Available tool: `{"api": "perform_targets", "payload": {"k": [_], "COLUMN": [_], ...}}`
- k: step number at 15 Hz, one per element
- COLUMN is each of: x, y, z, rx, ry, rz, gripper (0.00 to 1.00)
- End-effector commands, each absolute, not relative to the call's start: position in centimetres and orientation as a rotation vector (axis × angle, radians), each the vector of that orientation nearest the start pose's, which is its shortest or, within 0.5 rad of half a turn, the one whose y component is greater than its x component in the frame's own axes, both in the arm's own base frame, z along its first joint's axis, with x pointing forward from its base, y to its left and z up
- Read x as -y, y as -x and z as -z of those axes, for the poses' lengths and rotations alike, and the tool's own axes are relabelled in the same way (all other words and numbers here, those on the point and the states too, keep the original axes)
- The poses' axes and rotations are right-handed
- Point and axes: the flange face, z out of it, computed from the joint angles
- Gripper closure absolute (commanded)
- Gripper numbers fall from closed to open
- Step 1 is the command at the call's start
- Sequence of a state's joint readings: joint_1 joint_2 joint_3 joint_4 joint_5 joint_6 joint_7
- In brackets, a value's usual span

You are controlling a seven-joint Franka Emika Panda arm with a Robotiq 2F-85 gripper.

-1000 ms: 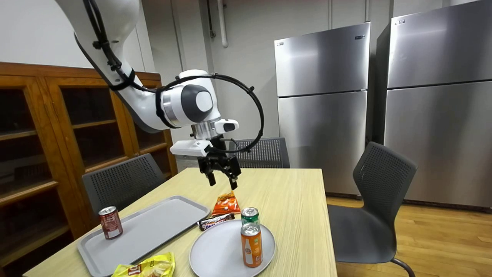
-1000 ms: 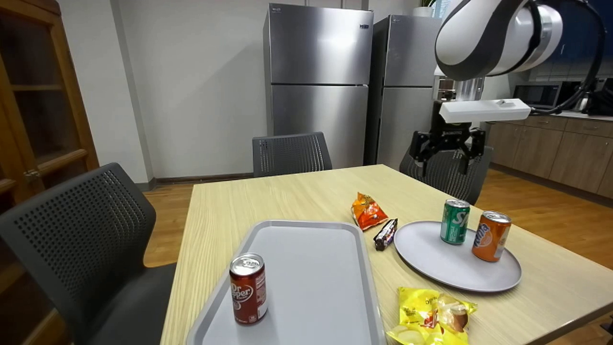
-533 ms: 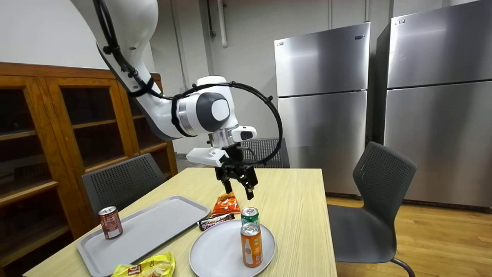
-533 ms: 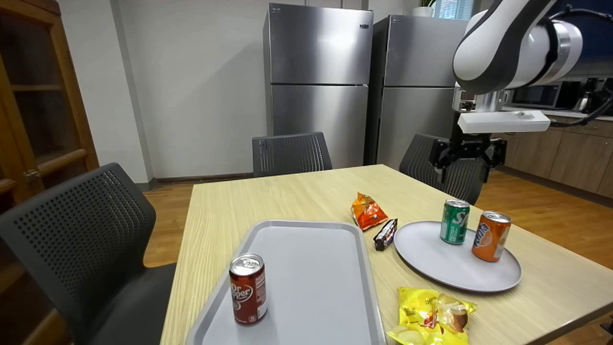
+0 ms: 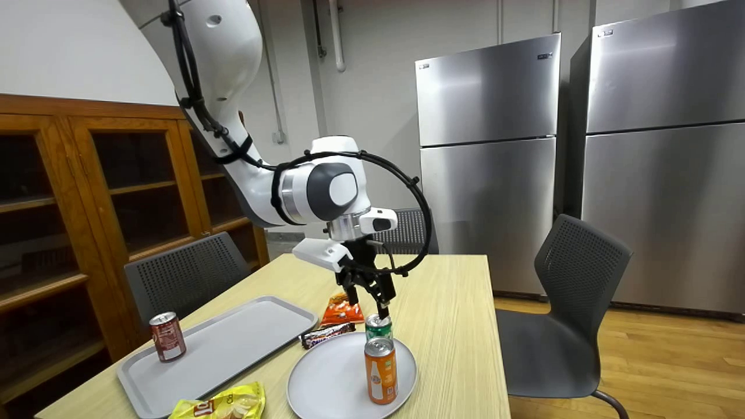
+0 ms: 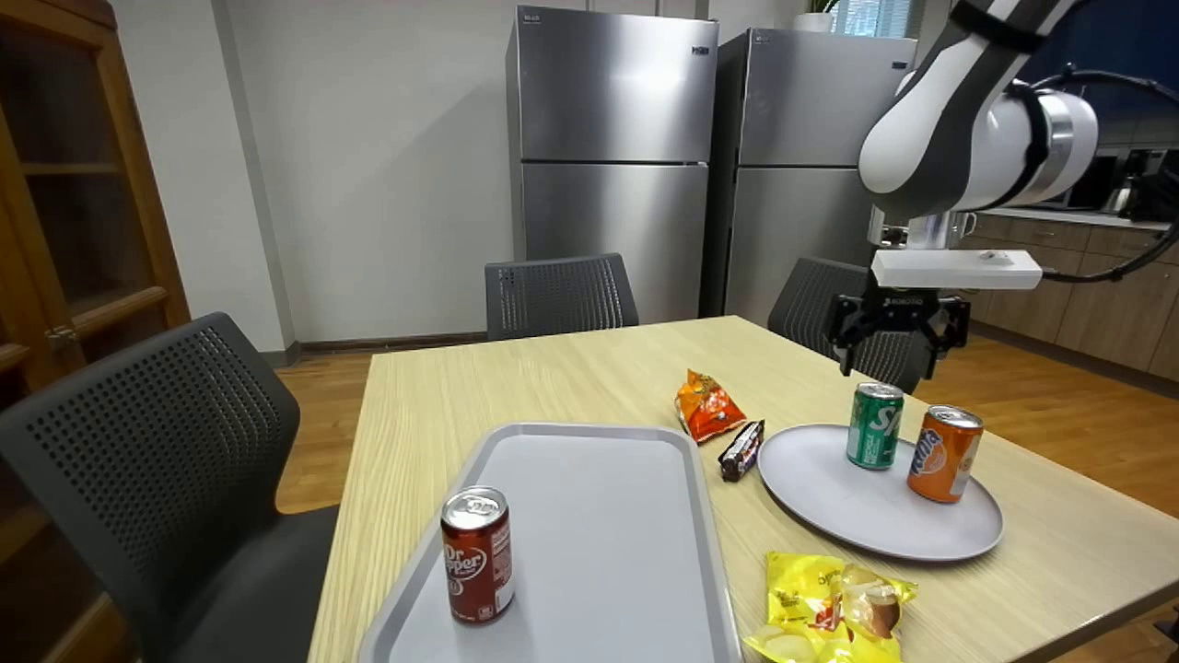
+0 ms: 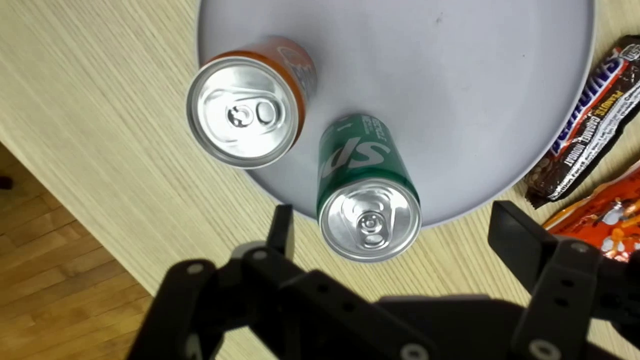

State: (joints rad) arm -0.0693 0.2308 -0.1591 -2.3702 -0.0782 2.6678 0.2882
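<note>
Green can (image 7: 369, 187), one, beside one orange can (image 7: 250, 107), one plate (image 7: 475, 100) below; end effector (image 6: 887, 366) spread, apparently above.

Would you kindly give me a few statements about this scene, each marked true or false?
1. The green can stands on the round plate. True.
2. The fingers are shut on that can. False: they stand open, gripping nothing.
3. The Dr Pepper can stands on the round plate too. False: it is on the rectangular tray.
4. The chocolate bar lies on the table beside the plate. True.
5. The yellow bag lies inside the tray. False: it lies on the table.
</note>
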Motion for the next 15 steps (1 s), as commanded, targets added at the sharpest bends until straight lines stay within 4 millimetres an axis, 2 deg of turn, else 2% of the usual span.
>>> {"api": "perform_targets", "payload": {"k": [1,15], "x": [12.2,13.0], "y": [-51.5,-52.9], "z": [-22.7,-19.5], "rx": [-0.756,-0.791], "ry": [3.115,3.129], "rz": [0.119,0.045], "gripper": [0.00,0.00]}}
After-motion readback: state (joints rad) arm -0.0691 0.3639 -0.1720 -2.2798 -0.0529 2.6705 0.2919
